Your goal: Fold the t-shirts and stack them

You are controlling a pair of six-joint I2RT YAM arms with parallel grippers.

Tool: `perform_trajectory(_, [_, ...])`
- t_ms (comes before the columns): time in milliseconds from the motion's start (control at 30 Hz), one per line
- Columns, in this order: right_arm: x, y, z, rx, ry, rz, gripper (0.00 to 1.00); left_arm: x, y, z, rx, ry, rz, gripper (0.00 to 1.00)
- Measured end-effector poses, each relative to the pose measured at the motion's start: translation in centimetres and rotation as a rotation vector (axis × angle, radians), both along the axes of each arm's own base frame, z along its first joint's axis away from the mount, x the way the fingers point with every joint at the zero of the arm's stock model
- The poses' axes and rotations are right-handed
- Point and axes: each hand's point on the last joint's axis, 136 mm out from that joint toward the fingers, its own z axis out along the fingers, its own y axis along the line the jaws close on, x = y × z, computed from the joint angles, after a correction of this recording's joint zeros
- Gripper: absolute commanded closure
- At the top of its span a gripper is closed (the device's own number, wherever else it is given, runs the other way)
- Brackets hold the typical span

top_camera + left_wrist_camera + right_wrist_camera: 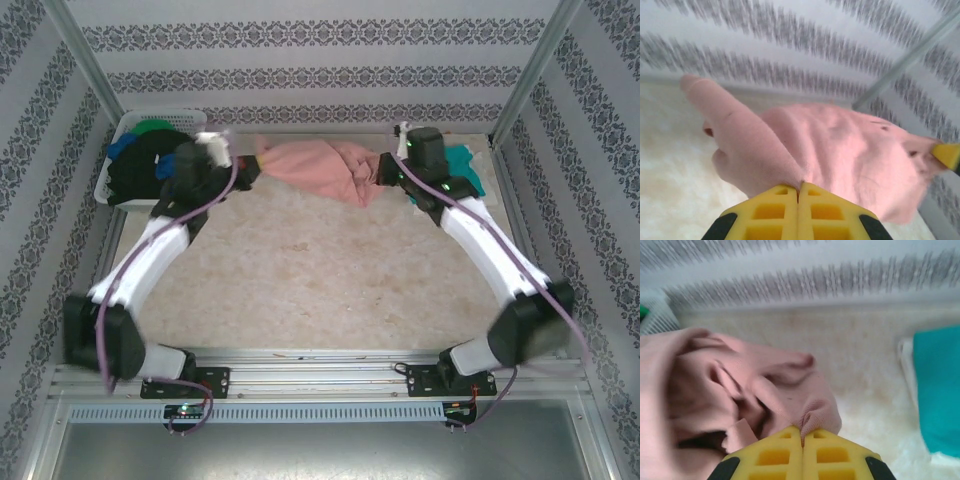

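Striped, patterned wallpaper surrounds a mottled beige desk [320, 270]. At its far edge the salmon-pink t-shirt [315, 167] hangs bunched and creased, strung between the two arms with its middle sagging toward the desk. The left end effector [799, 187] is pinched tight on the shirt's left end, and the right end effector [802, 431] is pinched tight on a fold at its right end. Both arms reach forward from their bases, elbows bowed outward, wrists turned in toward each other. A teal t-shirt [465, 165] lies flat in the far right corner. Dark shirts [140, 170] fill the white basket [125, 135] at far left.
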Motion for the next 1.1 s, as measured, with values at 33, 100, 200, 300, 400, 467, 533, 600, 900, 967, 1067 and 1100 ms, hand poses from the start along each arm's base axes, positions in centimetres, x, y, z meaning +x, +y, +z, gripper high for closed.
perform_trajectory(33, [-1.3,0.4,0.5,0.008,-0.045,0.022,0.90,-1.1,0.9,-0.4,-0.004,-0.026,0.038,0.24])
perform_trajectory(100, [-3.7,1.9,-1.3,0.007,-0.063,0.074,0.78,-2.6,2.4,-4.2,0.006,0.014,0.112,0.20])
perform_trajectory(200, [-6.1,3.3,-10.8,-0.036,0.141,0.102,0.28,-4.1,5.0,-14.2,0.062,0.252,0.224,0.12])
perform_trajectory(300, [-8.7,0.0,-21.4,-0.088,0.448,-0.001,0.21,-6.4,6.9,-20.8,0.128,0.479,0.297,0.07])
perform_trajectory(400, [-11.3,-2.6,-24.9,-0.102,0.598,-0.085,0.22,-6.6,7.5,-21.0,0.154,0.524,0.325,0.06])
perform_trajectory(467, [-11.2,-1.9,-24.2,-0.084,0.584,-0.072,0.23,-5.4,7.3,-19.5,0.147,0.497,0.325,0.07])
perform_trajectory(533, [-10.3,0.1,-22.3,-0.058,0.538,-0.026,0.25,-3.9,6.4,-18.0,0.147,0.464,0.304,0.06])
perform_trajectory(600, [-9.2,2.3,-20.3,-0.038,0.490,0.025,0.27,-2.3,4.3,-16.8,0.160,0.443,0.247,0.07])
perform_trajectory(900, [-5.9,8.3,-16.6,0.054,0.396,0.120,0.44,0.8,-9.9,-17.6,0.268,0.429,-0.165,0.29])
perform_trajectory(967, [-6.3,8.0,-17.4,0.064,0.413,0.105,0.47,0.2,-11.3,-18.8,0.270,0.453,-0.228,0.33])
perform_trajectory(1067, [-7.9,6.9,-19.4,0.066,0.451,0.071,0.46,-1.1,-12.0,-20.7,0.269,0.506,-0.294,0.34])
perform_trajectory(1100, [-8.5,6.4,-20.0,0.066,0.467,0.059,0.46,-1.7,-12.0,-21.3,0.271,0.522,-0.307,0.34])
